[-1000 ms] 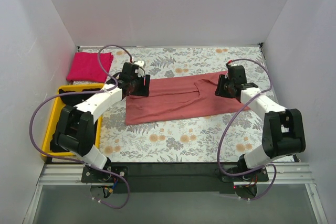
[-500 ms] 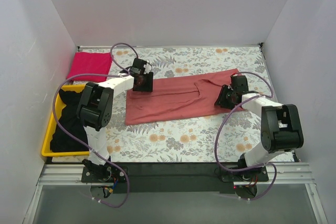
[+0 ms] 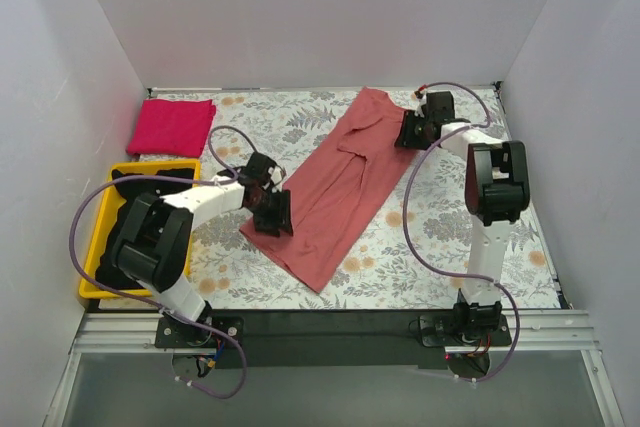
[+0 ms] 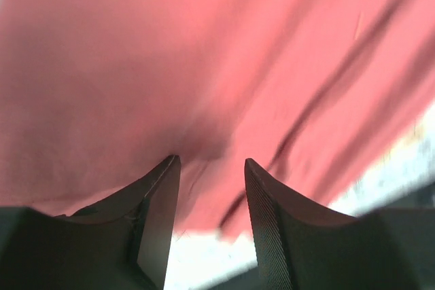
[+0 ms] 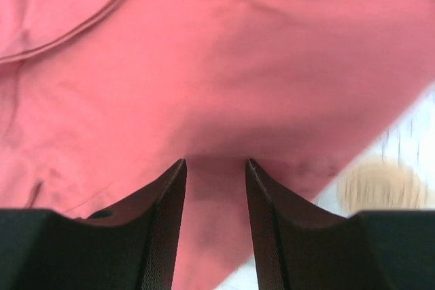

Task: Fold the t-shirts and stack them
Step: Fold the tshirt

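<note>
The salmon-red t-shirt (image 3: 345, 182) lies in a long diagonal strip from the far right down to the near middle of the floral table. My left gripper (image 3: 272, 212) is at its near left edge, and in the left wrist view (image 4: 207, 159) its fingers are apart over the shirt (image 4: 204, 52). My right gripper (image 3: 408, 130) is at the shirt's far right end, and in the right wrist view (image 5: 214, 162) the cloth (image 5: 238, 66) runs between its fingers. A folded magenta-pink t-shirt (image 3: 172, 126) lies at the far left. Black t-shirts (image 3: 122, 187) fill the bin.
The yellow plastic bin (image 3: 90, 262) stands at the left edge, partly under my left arm. White walls close in the table on the left, back and right. Purple cables loop off both arms.
The salmon-red shirt has swung from a level strip to a steep diagonal. My right gripper went to the far right with its end. My left gripper came nearer with the other end.
</note>
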Available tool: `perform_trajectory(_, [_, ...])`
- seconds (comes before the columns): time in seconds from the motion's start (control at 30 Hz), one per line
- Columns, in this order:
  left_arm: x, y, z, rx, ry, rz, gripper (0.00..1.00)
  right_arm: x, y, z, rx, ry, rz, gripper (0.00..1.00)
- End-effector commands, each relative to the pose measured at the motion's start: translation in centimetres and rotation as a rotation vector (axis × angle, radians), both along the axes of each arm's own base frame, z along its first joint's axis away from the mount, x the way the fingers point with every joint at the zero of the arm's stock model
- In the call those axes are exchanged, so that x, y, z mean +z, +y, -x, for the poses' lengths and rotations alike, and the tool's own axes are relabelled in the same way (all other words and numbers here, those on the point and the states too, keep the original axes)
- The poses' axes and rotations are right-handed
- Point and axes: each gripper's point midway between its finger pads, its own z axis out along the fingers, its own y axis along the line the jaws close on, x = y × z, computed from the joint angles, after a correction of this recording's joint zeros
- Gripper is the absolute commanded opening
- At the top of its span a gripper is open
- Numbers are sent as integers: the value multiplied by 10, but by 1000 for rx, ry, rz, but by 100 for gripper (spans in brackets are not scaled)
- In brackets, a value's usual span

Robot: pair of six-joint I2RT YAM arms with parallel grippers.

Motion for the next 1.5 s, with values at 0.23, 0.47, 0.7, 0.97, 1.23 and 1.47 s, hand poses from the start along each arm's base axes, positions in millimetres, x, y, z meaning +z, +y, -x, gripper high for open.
perform_trajectory(0.23, [45, -122, 143, -370, 303, 265, 51, 6, 58, -74, 333, -100, -19, 49])
perform_trajectory(0.47, [78, -165, 106, -380, 145, 276, 55, 49, 45, -49, 266, -114, 91, 50])
perform_trajectory(0.7, [100, -135, 35, -152, -84, 192, 57, 98, 67, 35, 181, -104, 116, 50])
perform_trajectory(0.97, [88, -64, -7, 30, -151, 164, 52, 75, 127, 155, 293, 38, 30, 49])
perform_trajectory(1.23, [44, -55, 40, -1, 48, 160, 40, 20, 136, 285, 489, 307, -27, 49])
perform_trajectory(1.47, [13, -56, 99, -69, 261, 139, 32, -15, 91, 343, 462, 458, 64, 50])
